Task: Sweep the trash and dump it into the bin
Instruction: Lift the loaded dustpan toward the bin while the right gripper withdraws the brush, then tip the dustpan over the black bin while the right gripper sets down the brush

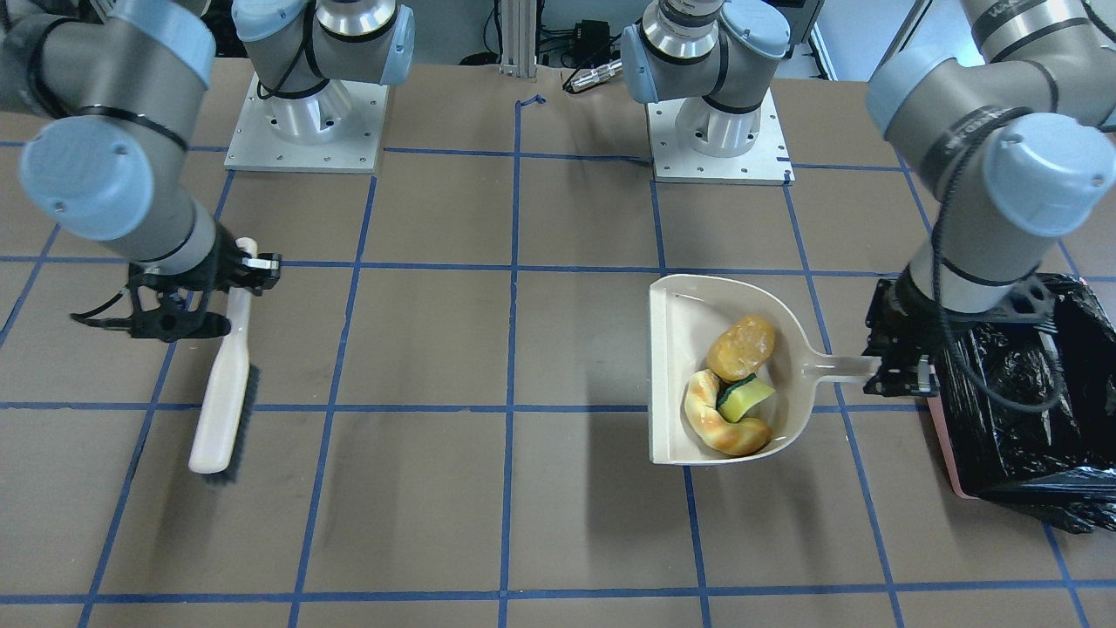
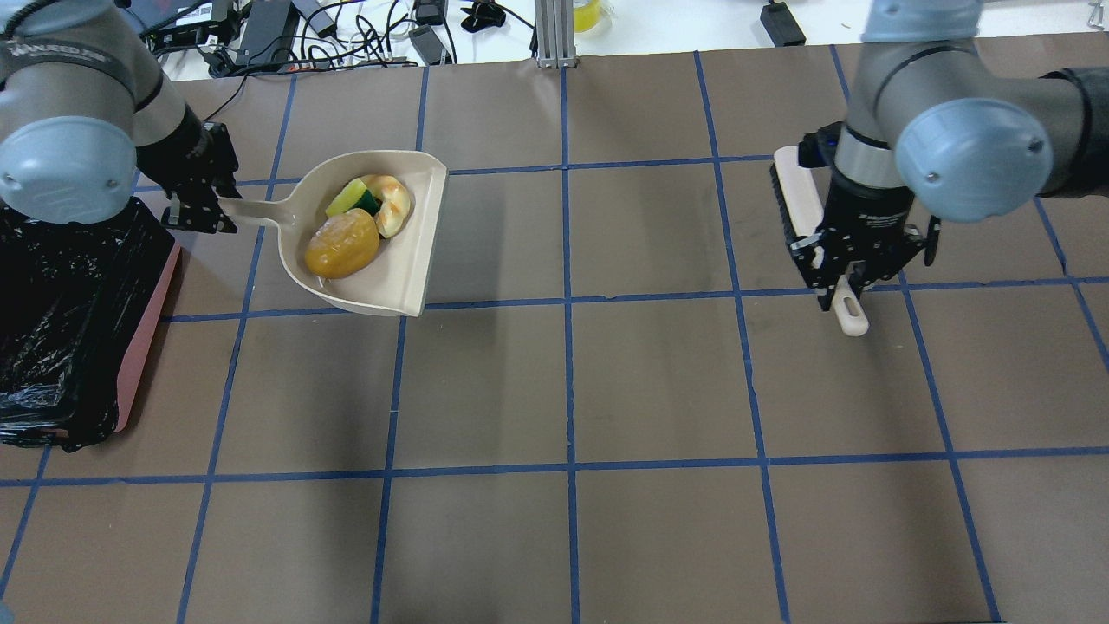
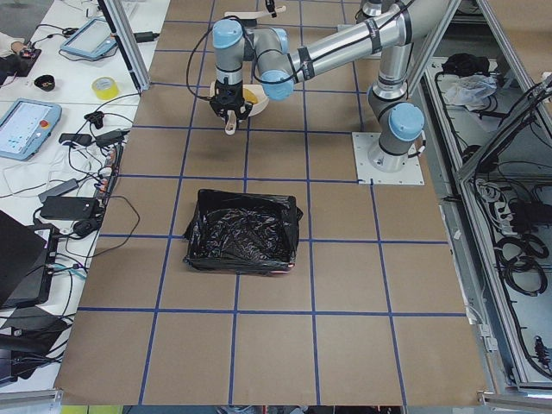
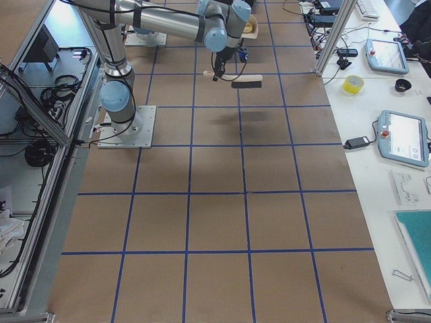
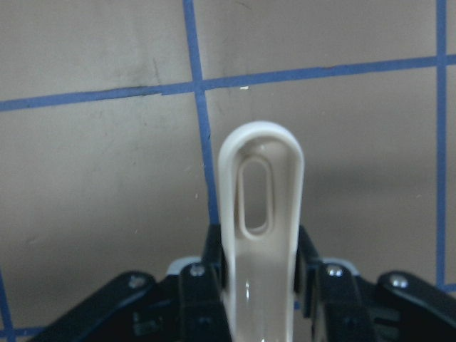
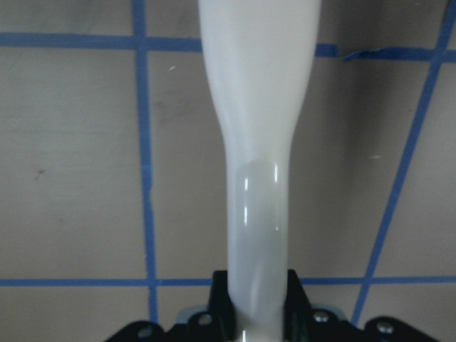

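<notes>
My left gripper (image 2: 204,204) is shut on the handle of a beige dustpan (image 2: 407,251) and holds it level, well above the table. In the pan lie the golden-brown roll (image 2: 342,245), the tan croissant (image 2: 392,204) and the yellow-green vegetable piece (image 2: 349,198). The black-lined pink bin (image 2: 69,321) stands right beside this gripper, behind the handle's end. In the front-facing view the left gripper (image 1: 889,371), pan (image 1: 689,323) and bin (image 1: 1029,410) are on the right. My right gripper (image 2: 845,286) is shut on a white brush (image 2: 797,195), held above the table.
The brown table carries a blue tape grid (image 2: 567,303). The two arm bases (image 1: 305,122) stand at its robot side. Cables and a screen (image 3: 26,129) lie on a side bench beyond the table's far edge. The left wrist view shows only the pan's handle (image 5: 260,214) over the table.
</notes>
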Robot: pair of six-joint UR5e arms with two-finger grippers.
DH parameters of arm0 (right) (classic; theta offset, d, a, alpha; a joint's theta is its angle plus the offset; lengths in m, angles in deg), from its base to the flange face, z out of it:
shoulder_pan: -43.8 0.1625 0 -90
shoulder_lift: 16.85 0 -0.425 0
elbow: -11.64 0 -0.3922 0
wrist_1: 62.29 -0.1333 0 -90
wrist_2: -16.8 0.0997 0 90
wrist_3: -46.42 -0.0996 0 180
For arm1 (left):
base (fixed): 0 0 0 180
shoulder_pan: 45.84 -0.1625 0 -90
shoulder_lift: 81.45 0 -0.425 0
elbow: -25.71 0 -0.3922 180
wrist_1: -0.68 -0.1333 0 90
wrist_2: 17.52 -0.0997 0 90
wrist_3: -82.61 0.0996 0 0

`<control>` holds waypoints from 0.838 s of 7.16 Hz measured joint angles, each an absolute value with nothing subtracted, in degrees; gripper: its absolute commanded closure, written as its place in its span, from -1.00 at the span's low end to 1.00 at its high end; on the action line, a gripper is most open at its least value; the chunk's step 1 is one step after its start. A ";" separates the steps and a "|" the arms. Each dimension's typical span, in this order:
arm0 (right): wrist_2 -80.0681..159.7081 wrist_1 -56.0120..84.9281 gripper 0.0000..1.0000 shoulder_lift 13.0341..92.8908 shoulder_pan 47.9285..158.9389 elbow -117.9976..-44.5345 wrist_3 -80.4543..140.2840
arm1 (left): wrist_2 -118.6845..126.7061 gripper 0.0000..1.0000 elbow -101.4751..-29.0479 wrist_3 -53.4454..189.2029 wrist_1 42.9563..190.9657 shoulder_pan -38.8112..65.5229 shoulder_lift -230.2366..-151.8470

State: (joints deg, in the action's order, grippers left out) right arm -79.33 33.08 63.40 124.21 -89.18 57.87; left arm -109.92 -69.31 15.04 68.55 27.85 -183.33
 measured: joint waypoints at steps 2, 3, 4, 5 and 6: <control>-81.74 39.88 1.00 58.52 117.24 -89.21 65.09 | -105.98 1.00 -67.31 27.17 68.78 17.37 -183.83; -82.29 42.46 1.00 55.74 114.45 -89.21 66.78 | -105.54 1.00 -66.66 32.51 68.80 12.80 -184.28; -82.57 43.77 0.98 54.28 112.90 -89.20 67.33 | -105.59 1.00 -65.50 36.34 68.82 9.46 -184.82; -82.63 44.30 0.98 53.52 112.11 -89.18 67.55 | -106.59 1.00 -63.53 40.97 68.83 6.67 -185.95; -82.59 44.49 0.95 52.73 111.80 -89.06 67.72 | -108.13 1.00 -61.19 46.28 68.82 4.08 -187.60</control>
State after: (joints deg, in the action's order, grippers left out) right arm -82.59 44.49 52.73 111.80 -89.06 67.72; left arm -108.13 -61.19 46.28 68.82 4.08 -187.60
